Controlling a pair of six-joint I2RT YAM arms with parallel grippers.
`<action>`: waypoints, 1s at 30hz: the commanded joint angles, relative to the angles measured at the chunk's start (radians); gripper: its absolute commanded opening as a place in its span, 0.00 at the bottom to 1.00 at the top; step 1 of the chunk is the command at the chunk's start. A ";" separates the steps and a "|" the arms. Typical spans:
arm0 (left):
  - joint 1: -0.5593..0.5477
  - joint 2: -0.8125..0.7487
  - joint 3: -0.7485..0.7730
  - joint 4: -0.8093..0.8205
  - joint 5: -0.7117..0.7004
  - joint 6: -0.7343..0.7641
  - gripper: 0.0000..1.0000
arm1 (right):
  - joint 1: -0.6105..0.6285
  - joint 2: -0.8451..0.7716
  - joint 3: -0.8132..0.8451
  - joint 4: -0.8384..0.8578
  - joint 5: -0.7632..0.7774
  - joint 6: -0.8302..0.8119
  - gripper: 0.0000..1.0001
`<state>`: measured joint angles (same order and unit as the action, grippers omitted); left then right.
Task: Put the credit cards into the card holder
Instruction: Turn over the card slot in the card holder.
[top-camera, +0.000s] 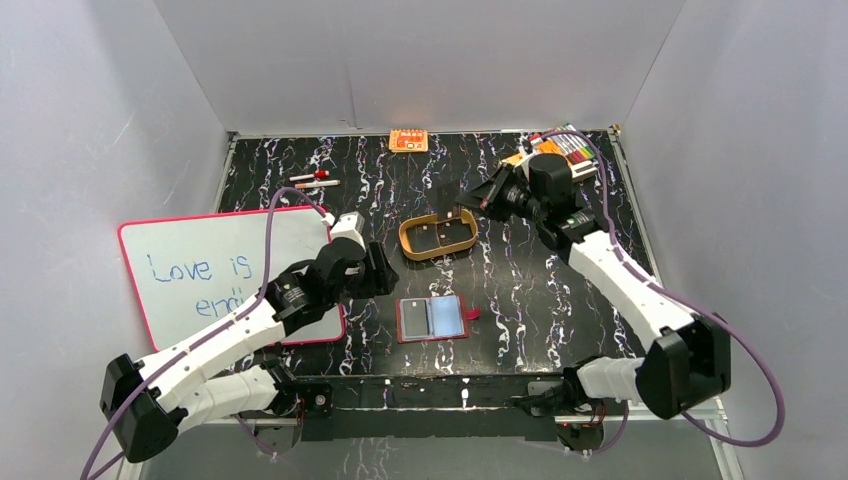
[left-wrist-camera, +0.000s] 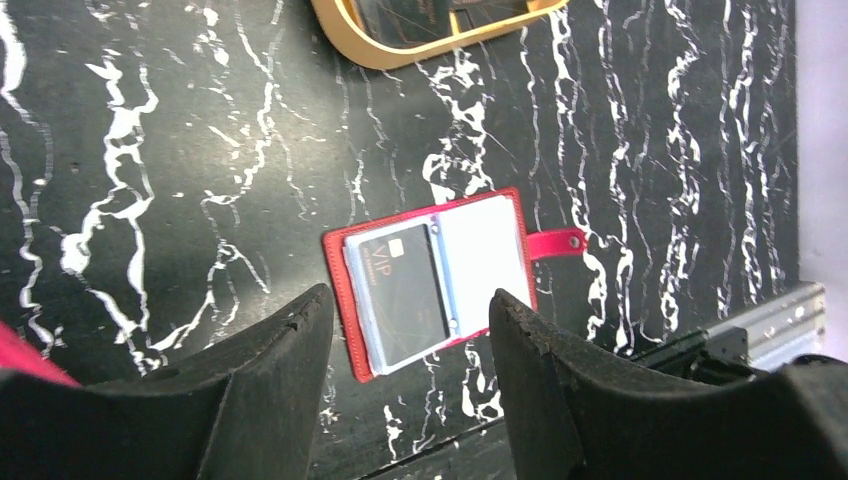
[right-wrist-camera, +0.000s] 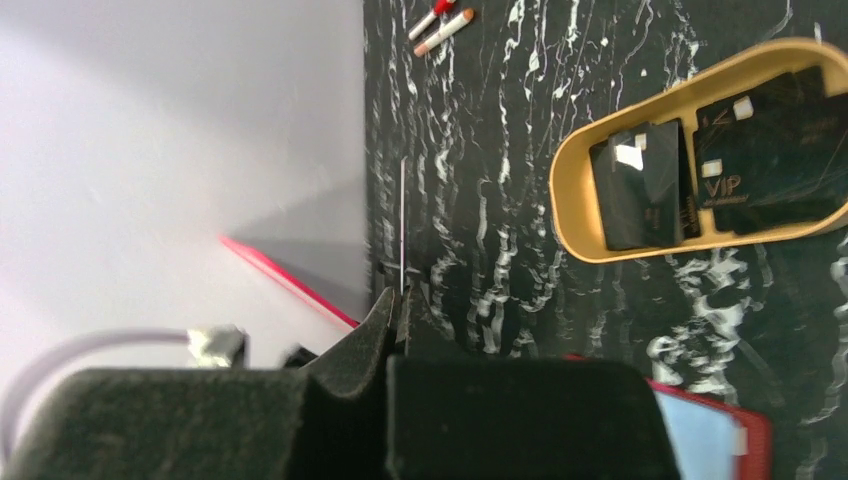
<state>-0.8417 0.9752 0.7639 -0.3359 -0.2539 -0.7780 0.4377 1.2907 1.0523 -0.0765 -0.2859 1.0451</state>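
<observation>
The card holder (top-camera: 432, 318), a red wallet, lies open on the table near the front; it also shows in the left wrist view (left-wrist-camera: 345, 300). A dark VIP card (left-wrist-camera: 405, 290) lies on its left half and its right half is an empty light sleeve. My left gripper (top-camera: 383, 272) (left-wrist-camera: 410, 300) is open and empty, just left of and above the wallet. My right gripper (top-camera: 487, 196) (right-wrist-camera: 402, 298) is shut on a thin card seen edge-on (right-wrist-camera: 402, 220), held above the back edge of the tan tray. More dark cards (right-wrist-camera: 765, 180) lie in the tray.
The tan oval tray (top-camera: 405, 240) with a divider sits mid-table. A whiteboard (top-camera: 200, 275) lies under my left arm. Pens (top-camera: 313, 180) lie at the back left, an orange packet (top-camera: 408, 140) at the back, and a marker box (top-camera: 572, 150) at the back right.
</observation>
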 joint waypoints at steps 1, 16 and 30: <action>-0.005 0.019 -0.004 0.069 0.110 0.015 0.56 | 0.036 -0.149 -0.063 -0.083 -0.100 -0.417 0.00; -0.017 0.268 -0.054 0.205 0.301 -0.021 0.49 | 0.094 -0.181 -0.392 -0.235 -0.065 -0.437 0.00; -0.016 0.341 -0.089 0.205 0.268 -0.007 0.46 | 0.105 -0.139 -0.412 -0.272 -0.051 -0.448 0.00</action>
<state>-0.8539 1.3060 0.6849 -0.1268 0.0261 -0.7952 0.5335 1.1442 0.6392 -0.3462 -0.3450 0.6044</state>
